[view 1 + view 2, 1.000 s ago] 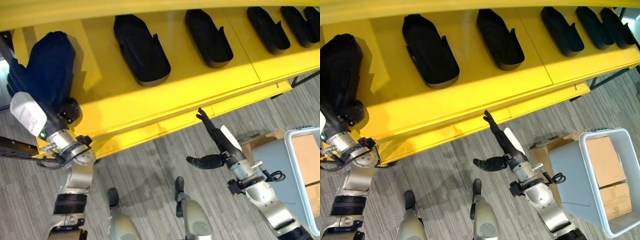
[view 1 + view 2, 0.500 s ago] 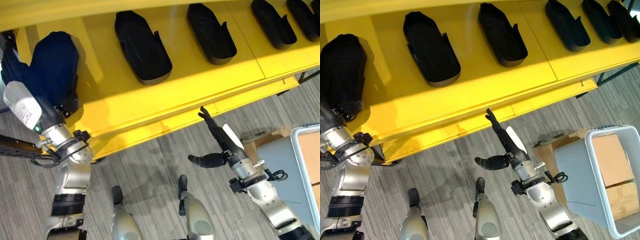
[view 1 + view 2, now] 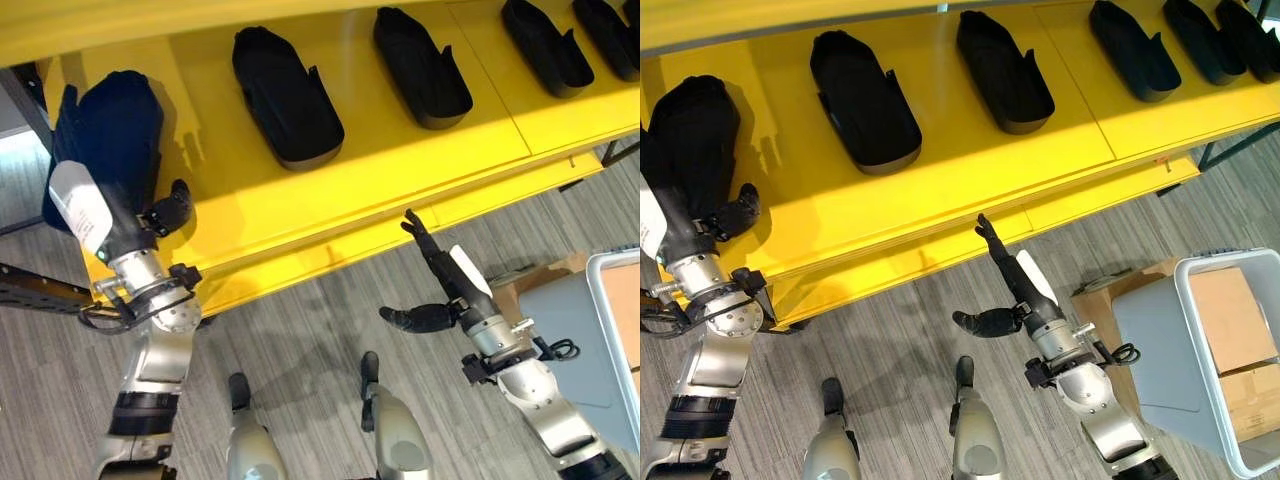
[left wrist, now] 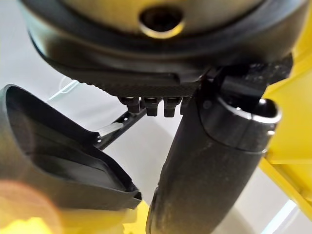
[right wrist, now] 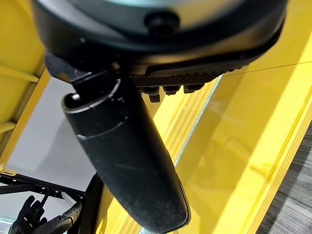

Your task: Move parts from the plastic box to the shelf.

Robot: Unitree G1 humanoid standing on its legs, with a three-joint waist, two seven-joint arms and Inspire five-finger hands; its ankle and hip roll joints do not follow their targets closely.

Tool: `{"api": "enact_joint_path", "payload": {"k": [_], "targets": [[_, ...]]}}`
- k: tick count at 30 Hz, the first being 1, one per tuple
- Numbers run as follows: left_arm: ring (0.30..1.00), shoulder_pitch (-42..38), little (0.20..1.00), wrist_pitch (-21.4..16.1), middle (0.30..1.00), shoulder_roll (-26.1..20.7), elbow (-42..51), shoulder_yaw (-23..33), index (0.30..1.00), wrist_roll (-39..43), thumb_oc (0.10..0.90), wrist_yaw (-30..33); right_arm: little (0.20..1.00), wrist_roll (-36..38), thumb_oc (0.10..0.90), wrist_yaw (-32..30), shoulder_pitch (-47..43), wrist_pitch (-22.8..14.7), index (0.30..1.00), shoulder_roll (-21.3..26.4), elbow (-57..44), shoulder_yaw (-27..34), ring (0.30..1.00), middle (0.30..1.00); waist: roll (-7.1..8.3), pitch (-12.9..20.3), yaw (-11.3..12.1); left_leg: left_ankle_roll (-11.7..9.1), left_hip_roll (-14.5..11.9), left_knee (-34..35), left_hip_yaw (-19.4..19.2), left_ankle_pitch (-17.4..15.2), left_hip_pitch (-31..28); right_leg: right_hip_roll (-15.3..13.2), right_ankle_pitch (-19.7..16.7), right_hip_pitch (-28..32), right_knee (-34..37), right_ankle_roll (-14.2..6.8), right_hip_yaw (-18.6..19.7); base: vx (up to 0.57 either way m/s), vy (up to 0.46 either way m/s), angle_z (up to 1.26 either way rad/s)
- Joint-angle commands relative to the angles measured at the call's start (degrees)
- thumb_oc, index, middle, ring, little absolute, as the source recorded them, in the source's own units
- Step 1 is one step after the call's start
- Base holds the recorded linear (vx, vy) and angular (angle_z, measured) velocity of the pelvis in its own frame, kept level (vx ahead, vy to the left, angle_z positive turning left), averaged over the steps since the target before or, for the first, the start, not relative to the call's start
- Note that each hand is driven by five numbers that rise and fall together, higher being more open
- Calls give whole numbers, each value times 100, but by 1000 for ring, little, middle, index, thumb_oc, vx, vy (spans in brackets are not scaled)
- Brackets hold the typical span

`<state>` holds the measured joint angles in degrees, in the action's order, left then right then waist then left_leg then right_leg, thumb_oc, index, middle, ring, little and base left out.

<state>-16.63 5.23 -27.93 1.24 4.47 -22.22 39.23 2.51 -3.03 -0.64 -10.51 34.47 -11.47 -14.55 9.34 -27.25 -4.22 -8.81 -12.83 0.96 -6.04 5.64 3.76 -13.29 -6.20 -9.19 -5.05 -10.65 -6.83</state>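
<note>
the left hand [image 3: 150, 215] hangs slack and empty, over the leftmost black part [image 3: 110, 135] lying on the yellow shelf [image 3: 400, 150]. the right hand [image 3: 1015, 290], fingers straight, holds nothing below the shelf edge, the grey plastic box [image 3: 1200, 370] near its right.

Head stereo downward, wrist close-ups

We hold our left hand [image 3: 120, 215] raised, fingers loosely extended; our right hand [image 3: 440, 285] reaches forward, fingers straight, thumb splayed.
</note>
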Motion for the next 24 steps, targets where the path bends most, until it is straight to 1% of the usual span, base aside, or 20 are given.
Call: {"api": "enact_joint_path", "payload": {"k": [1, 11, 15, 24], "targets": [[1000, 6, 1000, -634, 1000, -162, 496, 82, 1000, 132, 900, 14, 1000, 249, 900, -173, -140, -397, 1000, -18, -813, 345, 1000, 1000, -20, 821, -3, 98, -190, -180, -26, -421, -324, -213, 599, -183, -877, -16, -15, 10, 2, 3], [1000, 409, 1000, -728, 1000, -89, 482, 44, 1000, 498, 900, -288, 1000, 243, 900, -116, -30, -331, 1000, -17, -768, 397, 1000, 1000, -128, 984, 11, 100, -164, -125, -19, -413, -357, -221, 562, -71, -731, -35, -47, 0, 0, 0], [1000, 484, 1000, -747, 1000, -74, 493, 23, 1000, 565, 900, -349, 1000, 256, 900, -99, -3, -319, 1000, -21, -764, 419, 1000, 1000, -140, 1031, 10, 101, -156, -127, -19, -421, -368, -222, 563, -34, -700, -36, -51, 0, 0, 0], [1000, 679, 1000, -891, 1000, 51, 384, -187, 1000, 1017, 900, -645, 1000, 255, 900, -60, 108, -288, 1000, -18, -730, 453, 1000, 1000, -168, 1149, -18, 107, -144, -96, -20, -419, -428, -207, 557, 84, -614, -44, -69, 0, 0, 0]]}}
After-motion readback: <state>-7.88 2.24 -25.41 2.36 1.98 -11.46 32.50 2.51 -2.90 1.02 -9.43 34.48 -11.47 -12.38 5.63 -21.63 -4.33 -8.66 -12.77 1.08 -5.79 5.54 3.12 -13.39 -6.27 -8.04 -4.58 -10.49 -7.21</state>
